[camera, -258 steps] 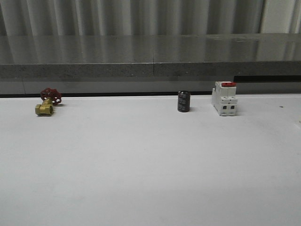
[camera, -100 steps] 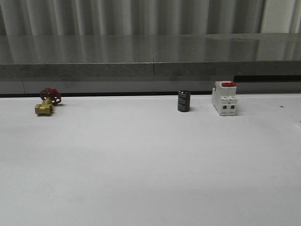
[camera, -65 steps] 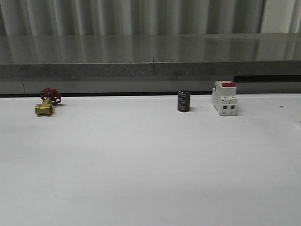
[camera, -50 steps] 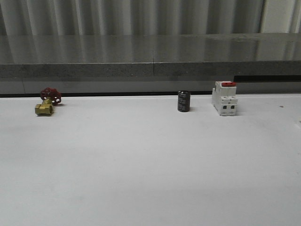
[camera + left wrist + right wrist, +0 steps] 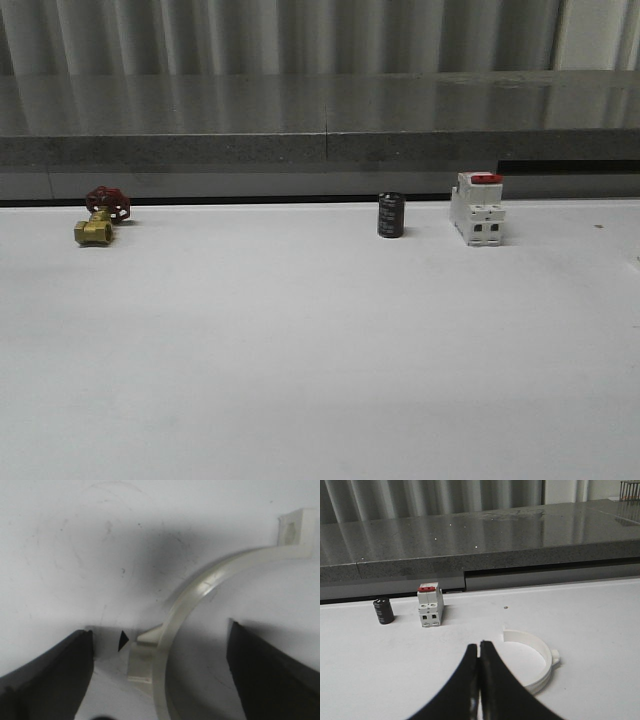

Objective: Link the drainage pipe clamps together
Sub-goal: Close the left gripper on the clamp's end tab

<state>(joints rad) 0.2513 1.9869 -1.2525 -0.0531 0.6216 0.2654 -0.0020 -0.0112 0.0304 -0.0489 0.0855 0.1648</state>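
The left gripper (image 5: 160,680), fingers spread wide, straddles one pipe clamp half (image 5: 190,630) arcing from lower centre to an upper-right flange, hollow facing lower right. The right gripper (image 5: 479,655), fingers pressed together and empty, points toward the second half-ring (image 5: 535,662) at lower right. A careless squeeze risks the thin band slipping free.

The tabletop (image 5: 320,350) is looking matt white and smooth. Between the left gripper's (image 5: 160,672) matt black fingers (image 5: 45,675), a clamp half (image 5: 200,595) is showing smooth, slightly glossy off-white plastic. Just beyond the right gripper (image 5: 479,652), another clamp half (image 5: 540,662) is showing plain white plastic. The grey stone ledge (image 5: 320,115) behind is gleaming, polished and speckled.
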